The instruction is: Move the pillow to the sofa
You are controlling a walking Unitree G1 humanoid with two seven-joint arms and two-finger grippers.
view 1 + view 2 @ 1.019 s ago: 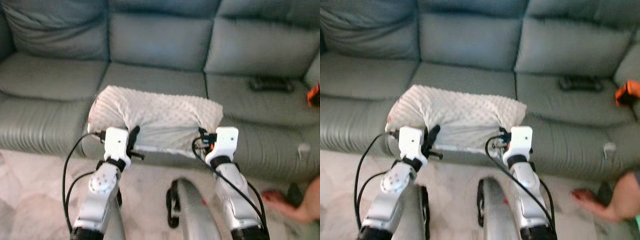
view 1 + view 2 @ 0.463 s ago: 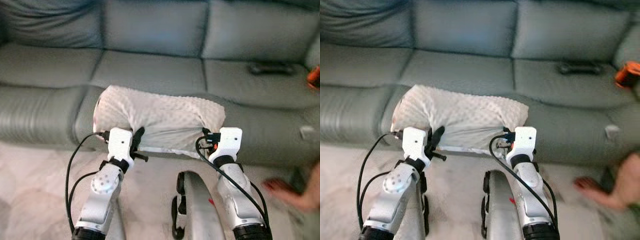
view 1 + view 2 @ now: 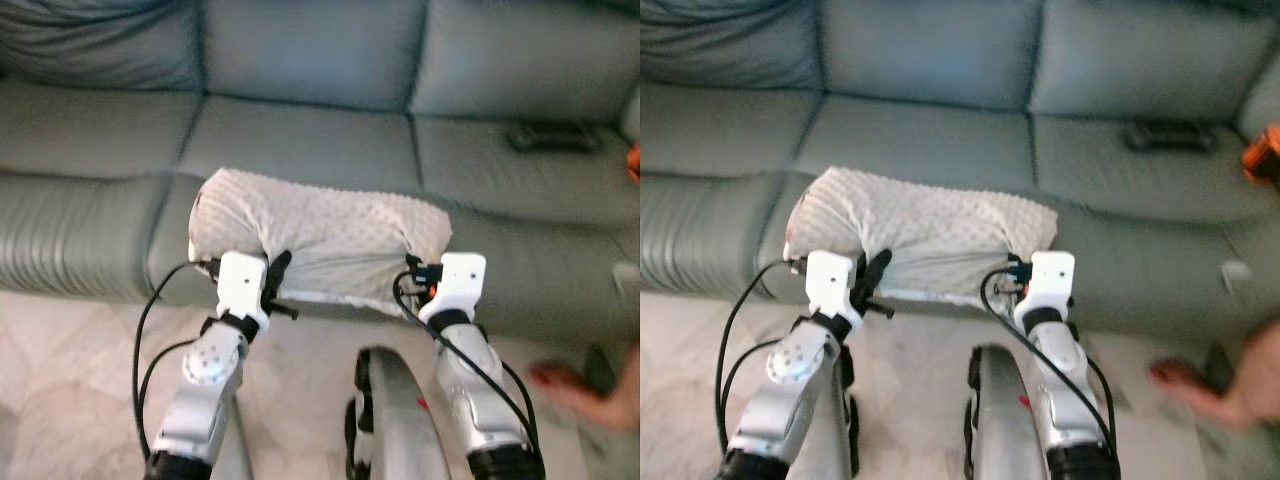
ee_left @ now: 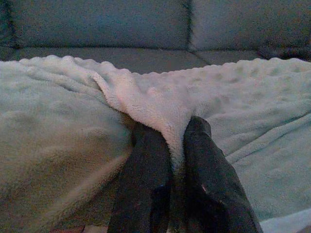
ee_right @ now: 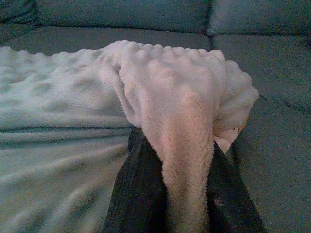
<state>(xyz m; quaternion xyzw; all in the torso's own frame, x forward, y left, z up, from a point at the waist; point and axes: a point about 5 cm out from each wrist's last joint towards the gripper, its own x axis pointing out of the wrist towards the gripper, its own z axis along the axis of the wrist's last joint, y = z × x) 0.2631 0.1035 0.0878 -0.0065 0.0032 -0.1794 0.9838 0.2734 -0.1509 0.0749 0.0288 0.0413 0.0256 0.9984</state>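
A cream, bumpy-textured pillow (image 3: 320,238) hangs between my two arms, just in front of the grey-green sofa (image 3: 300,140) and level with its front edge. My left gripper (image 4: 176,160) is shut on a pinched fold near the pillow's left end. My right gripper (image 5: 177,167) is shut on a fold of the fleece (image 5: 184,116) at the pillow's right end. In the left eye view the white wrist blocks (image 3: 242,283) sit under the pillow's near edge, and the fingertips are buried in the fabric.
A dark remote (image 3: 553,136) lies on the right seat cushion, with an orange object (image 3: 1262,155) at the far right edge. A person's foot (image 3: 590,385) is low on the right by the sofa front. Pale marble floor (image 3: 70,380) lies below me.
The view has shifted slightly; the sofa sits a little differently in frame. The pillow stays held by both grippers at the same spots. The person's foot has shifted at the right.
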